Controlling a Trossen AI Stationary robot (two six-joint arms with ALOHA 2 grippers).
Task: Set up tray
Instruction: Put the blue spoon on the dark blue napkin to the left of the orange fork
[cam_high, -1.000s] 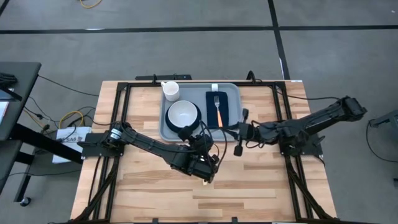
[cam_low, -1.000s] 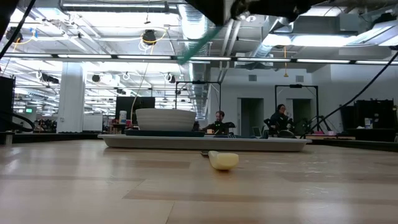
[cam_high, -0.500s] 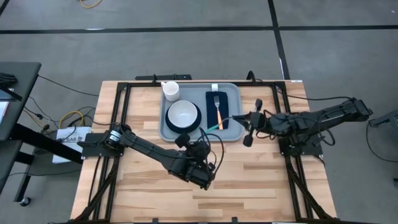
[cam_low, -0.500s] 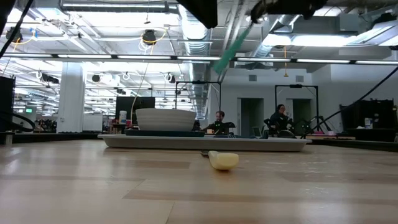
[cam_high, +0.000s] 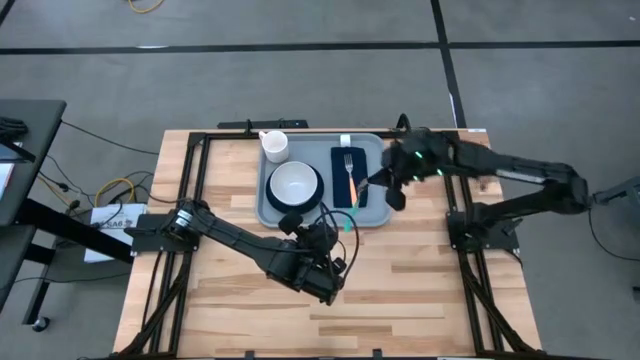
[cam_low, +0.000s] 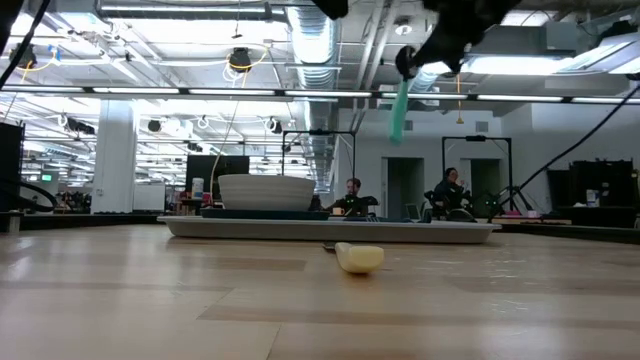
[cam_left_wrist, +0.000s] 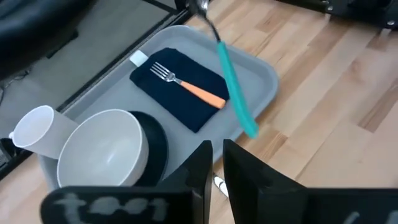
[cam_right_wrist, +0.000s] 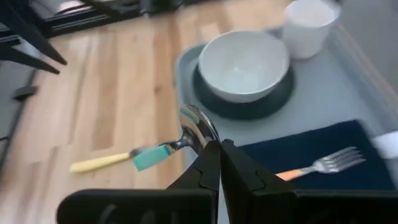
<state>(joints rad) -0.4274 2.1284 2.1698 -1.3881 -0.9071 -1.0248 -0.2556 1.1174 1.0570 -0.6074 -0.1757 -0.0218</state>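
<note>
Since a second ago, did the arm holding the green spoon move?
Yes. In the high view the right gripper, shut on the green-handled spoon, went from the lower right of the tray up to its right edge, beside the napkin.

Bowl (cam_high: 295, 183) on plate, fork (cam_high: 350, 172) on napkin, in tray (cam_high: 372, 215).

Four cameras on one tabletop (cam_high: 420, 290)

From the high view you look straight down on the whole tabletop and both arms; the low view sits at the near edge at surface height, facing level across to the tray (cam_low: 330, 229) and the room beyond. Each wrist view looks close past its own jaws, and both share the tray (cam_left_wrist: 261, 74) with its bowl (cam_right_wrist: 244, 65) and fork (cam_left_wrist: 186, 84).
</note>
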